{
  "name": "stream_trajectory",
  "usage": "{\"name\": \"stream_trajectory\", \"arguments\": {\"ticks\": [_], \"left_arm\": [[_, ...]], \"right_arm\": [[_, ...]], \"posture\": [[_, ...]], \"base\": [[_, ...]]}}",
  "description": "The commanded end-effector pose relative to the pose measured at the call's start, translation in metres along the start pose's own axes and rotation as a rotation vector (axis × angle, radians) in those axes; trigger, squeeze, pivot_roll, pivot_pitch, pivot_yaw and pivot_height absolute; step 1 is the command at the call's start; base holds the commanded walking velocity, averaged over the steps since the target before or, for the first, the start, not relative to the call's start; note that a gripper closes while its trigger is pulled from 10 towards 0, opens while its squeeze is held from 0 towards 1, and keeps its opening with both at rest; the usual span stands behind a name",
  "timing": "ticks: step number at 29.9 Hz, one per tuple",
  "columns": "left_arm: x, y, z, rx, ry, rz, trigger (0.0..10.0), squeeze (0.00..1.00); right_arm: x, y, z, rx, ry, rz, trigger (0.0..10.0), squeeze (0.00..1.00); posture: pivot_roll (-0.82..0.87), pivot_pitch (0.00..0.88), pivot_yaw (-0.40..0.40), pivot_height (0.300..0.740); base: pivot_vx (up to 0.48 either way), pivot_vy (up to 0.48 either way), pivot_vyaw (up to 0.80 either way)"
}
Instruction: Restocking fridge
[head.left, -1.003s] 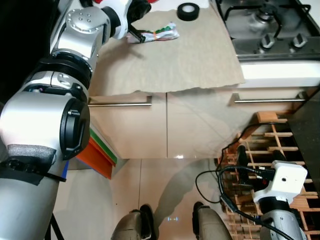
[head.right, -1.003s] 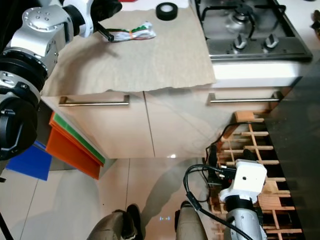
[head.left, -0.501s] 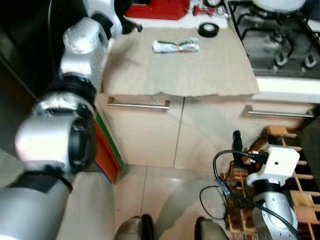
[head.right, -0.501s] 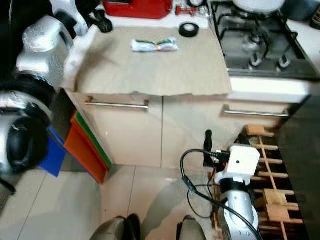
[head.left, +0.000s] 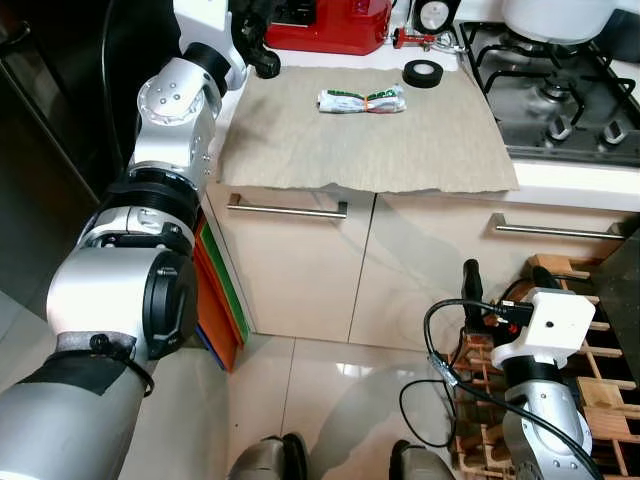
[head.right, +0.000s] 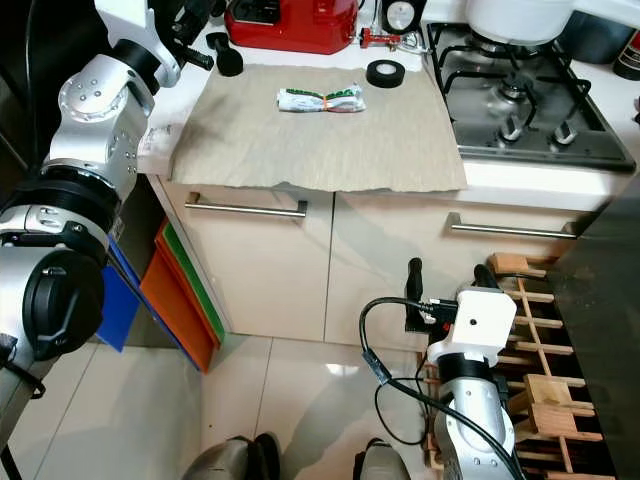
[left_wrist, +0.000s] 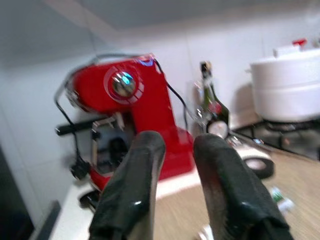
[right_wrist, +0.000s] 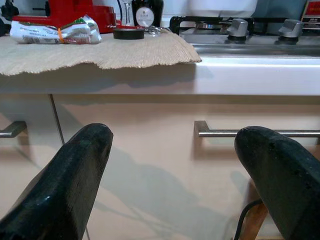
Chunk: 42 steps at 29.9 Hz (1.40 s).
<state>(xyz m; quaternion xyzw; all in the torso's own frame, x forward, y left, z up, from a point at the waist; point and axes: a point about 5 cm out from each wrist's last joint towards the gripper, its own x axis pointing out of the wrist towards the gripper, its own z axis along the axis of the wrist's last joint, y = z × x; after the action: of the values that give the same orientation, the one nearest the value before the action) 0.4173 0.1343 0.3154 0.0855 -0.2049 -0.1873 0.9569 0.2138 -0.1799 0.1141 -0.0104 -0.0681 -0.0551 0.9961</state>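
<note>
A white printed packet (head.left: 362, 100) bound with an orange band lies flat on the beige mat (head.left: 360, 150) on the counter. My left gripper (left_wrist: 177, 142) is raised at the counter's back left corner, in front of the red coffee machine (left_wrist: 135, 100) and well left of the packet. Its fingers stand close together with nothing between them. My right gripper (head.right: 447, 275) hangs low before the cabinet doors, open and empty. The packet (right_wrist: 55, 31) also appears on the counter edge above it.
A black tape roll (head.left: 423, 73) lies behind the packet. The gas hob (head.left: 560, 90) with a white pot is on the right. A wooden rack (head.left: 590, 330) stands by my right arm. Orange, green and blue boards (head.left: 215, 290) lean by the cabinet. A dark tall surface (head.left: 50, 150) is on the left.
The camera has swung and lifted. My left gripper has drawn back from beside the packet to the counter's back left corner. The packet stays on the mat.
</note>
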Motion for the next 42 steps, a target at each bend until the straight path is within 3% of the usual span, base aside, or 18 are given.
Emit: {"name": "stream_trajectory", "arguments": {"ticks": [1,8,22,23,32,34,39,42], "left_arm": [[0.002,-0.005,-0.001,0.013,0.018,-0.038,10.0,1.00],[0.007,-0.013,0.005,0.052,0.018,-0.099,10.0,1.00],[0.029,-0.012,0.051,0.223,-0.001,-0.052,10.0,1.00],[0.032,-0.013,0.055,0.246,0.008,-0.045,10.0,0.00],[0.036,-0.030,0.041,0.326,0.135,-0.118,10.0,0.00],[0.035,-0.035,0.034,0.375,0.175,-0.134,10.0,0.00],[0.036,-0.040,0.031,0.364,0.204,-0.158,10.0,0.00],[0.036,-0.041,0.029,0.403,0.222,-0.155,10.0,0.00]], "right_arm": [[-0.003,0.000,-0.002,-0.006,0.002,0.004,10.0,0.00],[-0.004,-0.001,-0.003,-0.009,0.002,0.001,10.0,0.00],[-0.004,-0.002,-0.003,-0.009,-0.002,-0.012,10.0,0.00],[-0.005,-0.002,-0.003,-0.009,-0.001,-0.015,10.0,0.00],[-0.012,-0.003,-0.004,-0.006,0.010,-0.031,10.0,0.00],[-0.014,-0.002,-0.003,-0.004,0.011,-0.037,10.0,0.00],[-0.018,-0.002,-0.003,-0.004,0.013,-0.039,10.0,0.00],[-0.021,-0.001,-0.002,-0.004,0.018,-0.040,10.0,0.00]], "posture": [[-0.17,0.064,0.078,0.740],[-0.17,0.064,0.078,0.740],[-0.19,0.073,0.089,0.740],[-0.20,0.076,0.091,0.740],[-0.21,0.094,0.105,0.740],[-0.22,0.101,0.107,0.740],[-0.24,0.115,0.108,0.740],[-0.25,0.123,0.111,0.740]], "base": [[0.000,0.000,0.00],[0.000,0.000,0.00],[0.000,0.000,0.00],[0.000,0.000,0.00],[0.000,0.000,0.00],[0.000,0.000,0.00],[0.000,0.000,0.00],[0.000,0.000,0.00]]}}
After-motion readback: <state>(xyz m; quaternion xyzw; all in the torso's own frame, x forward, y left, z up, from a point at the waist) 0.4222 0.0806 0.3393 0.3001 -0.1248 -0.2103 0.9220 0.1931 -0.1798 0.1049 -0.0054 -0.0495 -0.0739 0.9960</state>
